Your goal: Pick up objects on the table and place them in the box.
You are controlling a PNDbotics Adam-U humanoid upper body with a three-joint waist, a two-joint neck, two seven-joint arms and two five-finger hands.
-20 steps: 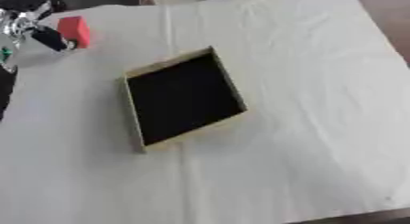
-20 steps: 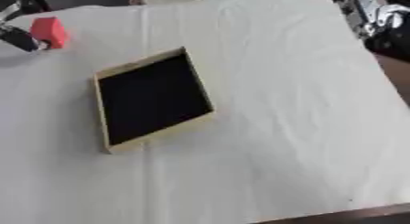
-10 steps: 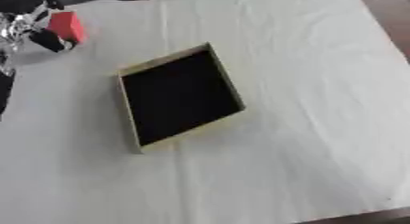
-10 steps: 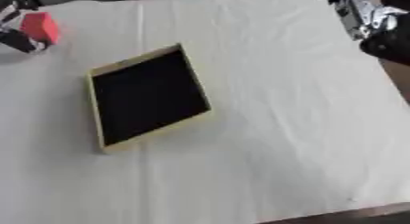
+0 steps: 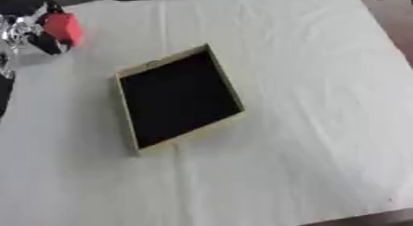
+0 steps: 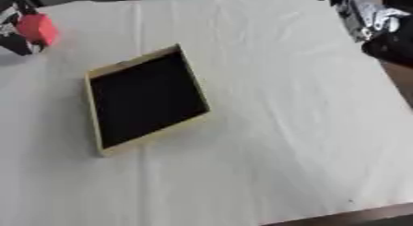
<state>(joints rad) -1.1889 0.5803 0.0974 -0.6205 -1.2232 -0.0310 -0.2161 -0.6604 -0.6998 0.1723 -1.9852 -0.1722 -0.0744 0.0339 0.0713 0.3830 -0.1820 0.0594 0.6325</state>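
Observation:
A red block is at the far left of the white-covered table, and my left hand has its dark fingers curled round it. The block rests on the cloth, with a shadow below it. A shallow box with a pale wooden rim and a black inside lies askew in the middle of the table, with nothing in it. It sits to the right of and nearer than the block. My right hand, silver and black, hangs over the far right edge of the table, well away from the box.
The white cloth covers most of the table, with soft creases. Its near right edge and right side show a brown border. Dark shapes stand beyond the far left corner.
The left hand with the red block has stayed at the far left. The whole picture has shifted a little. The right hand stays at the far right.

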